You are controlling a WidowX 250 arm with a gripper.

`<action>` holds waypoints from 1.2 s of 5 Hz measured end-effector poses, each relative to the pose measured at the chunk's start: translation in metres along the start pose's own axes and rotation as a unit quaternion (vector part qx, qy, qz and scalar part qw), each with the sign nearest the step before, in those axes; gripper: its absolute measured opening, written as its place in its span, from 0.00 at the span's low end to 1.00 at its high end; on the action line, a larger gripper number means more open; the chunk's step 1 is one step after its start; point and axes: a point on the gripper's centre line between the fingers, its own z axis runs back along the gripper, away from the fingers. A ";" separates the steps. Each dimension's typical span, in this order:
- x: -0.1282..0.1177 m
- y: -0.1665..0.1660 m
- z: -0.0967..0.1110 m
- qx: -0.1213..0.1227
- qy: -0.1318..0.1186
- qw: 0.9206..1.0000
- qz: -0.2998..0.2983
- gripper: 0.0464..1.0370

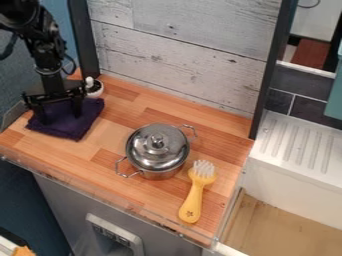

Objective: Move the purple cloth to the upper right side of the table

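The dark purple cloth lies by the left edge of the brown wooden table. Wood shows between it and the shiny round metal pot — its lid is on, so I can't see inside. A yellow brush lies beside the pot. The black gripper points down over the cloth — its two fingers spread apart.

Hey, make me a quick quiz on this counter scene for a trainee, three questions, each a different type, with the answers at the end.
1. True or false: the metal pot has its lid on.
2. Fill in the colour: the yellow brush has ____ bristles.
3. Which thing is directly below the gripper?
a) the brush
b) the purple cloth
c) the pot

Key: 1 true; 2 white; 3 b
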 end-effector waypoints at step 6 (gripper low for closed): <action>-0.058 -0.069 0.018 -0.055 0.033 0.993 -0.100 0.96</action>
